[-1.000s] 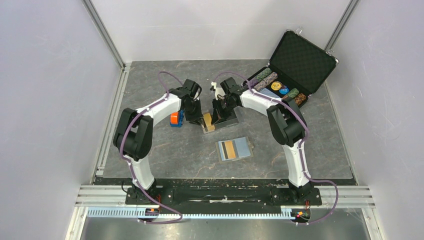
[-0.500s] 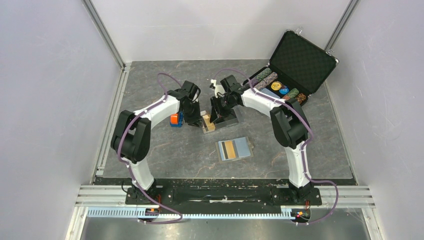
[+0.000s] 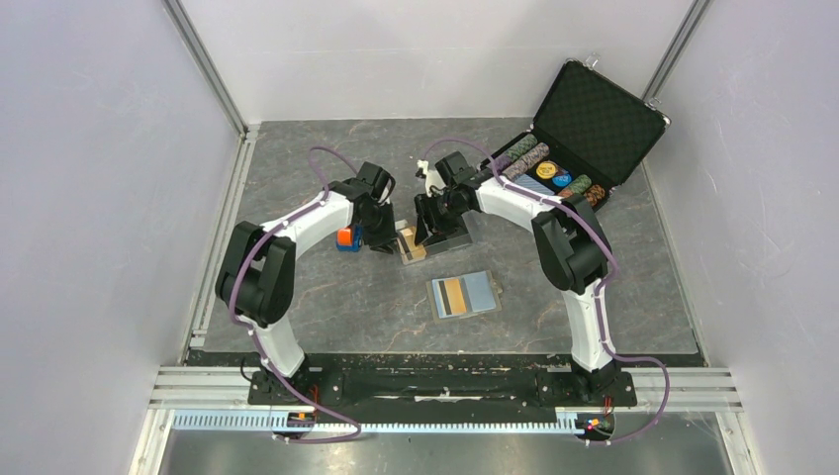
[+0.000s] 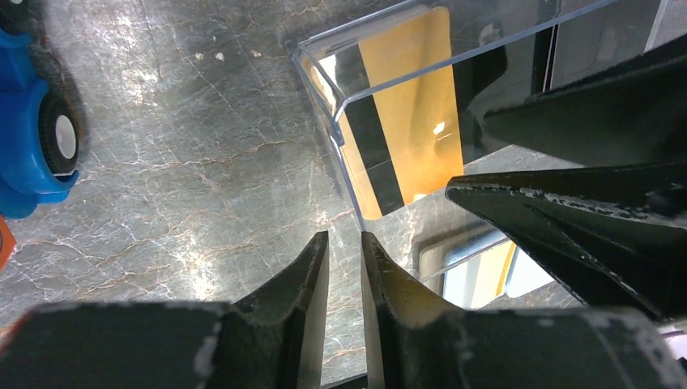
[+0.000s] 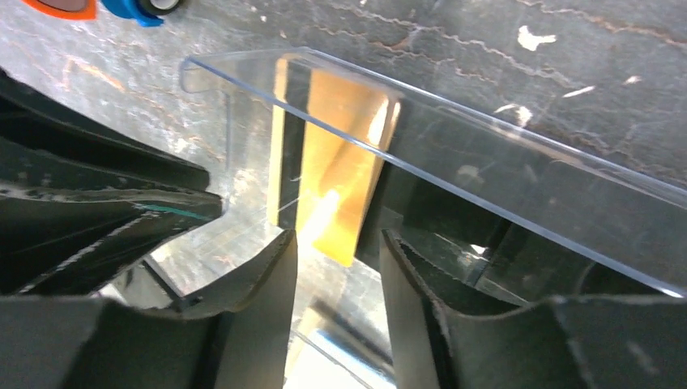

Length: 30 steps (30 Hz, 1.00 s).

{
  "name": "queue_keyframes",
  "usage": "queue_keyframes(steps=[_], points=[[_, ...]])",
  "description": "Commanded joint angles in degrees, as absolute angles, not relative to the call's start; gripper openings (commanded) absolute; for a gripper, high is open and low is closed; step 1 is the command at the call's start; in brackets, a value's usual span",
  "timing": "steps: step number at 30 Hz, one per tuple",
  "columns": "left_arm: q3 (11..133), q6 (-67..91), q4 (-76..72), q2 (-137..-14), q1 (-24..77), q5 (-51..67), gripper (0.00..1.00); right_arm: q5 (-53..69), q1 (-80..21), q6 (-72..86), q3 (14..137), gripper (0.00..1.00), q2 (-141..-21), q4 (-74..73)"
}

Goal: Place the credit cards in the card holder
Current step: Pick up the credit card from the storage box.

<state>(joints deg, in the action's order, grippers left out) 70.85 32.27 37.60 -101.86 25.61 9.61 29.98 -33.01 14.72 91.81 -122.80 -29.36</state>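
Clear tray [image 4: 324, 89] holds orange-tan card [image 4: 413, 105] — right gripper [image 5: 339, 243] released, left gripper [image 4: 344, 243] unclear.

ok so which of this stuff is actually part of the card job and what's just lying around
Part of the job:
- credit cards in the clear tray
- card holder, lying open, cards inside

Lying about:
- toy car
- poker-chip briefcase
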Motion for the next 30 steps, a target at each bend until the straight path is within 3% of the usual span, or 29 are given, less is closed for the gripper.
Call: queue_keyframes(steps=[1,5,9,11,15,16,30], points=[[70.36,30.08,38.1,-99.32,25.88,10.95,0.28,26.08,-33.27,12.03,91.17,0.48,-122.12,-29.81],[70.49,30.14,38.14,-99.41,26.17,11.25,0.28,26.47,-33.81,11.46,90.36,0.5,-123.19,-29.43],[70.32,30.09,38.14,-99.36,26.28,11.43,0.28,27.3,-34.57,11.45,90.09,0.44,-124.59,-28.66],[69.99,30.15,38.14,-99.03,26.28,11.51,0.28,27.45,-34.86,11.64,90.26,0.37,-125.24,-28.44],[69.06,30.38,38.14,-98.38,26.48,11.48,0.28,27.13,-34.98,11.71,90.7,0.04,-125.38,-28.55],[68.84,30.41,38.12,-98.19,26.46,11.34,0.28,26.8,-34.98,11.72,90.83,0.0,-125.05,-28.64],[65.92,31.75,35.94,-97.06,28.26,12.05,0.28,29.6,-35.0,12.78,92.99,0.0,-120.53,-29.72]])
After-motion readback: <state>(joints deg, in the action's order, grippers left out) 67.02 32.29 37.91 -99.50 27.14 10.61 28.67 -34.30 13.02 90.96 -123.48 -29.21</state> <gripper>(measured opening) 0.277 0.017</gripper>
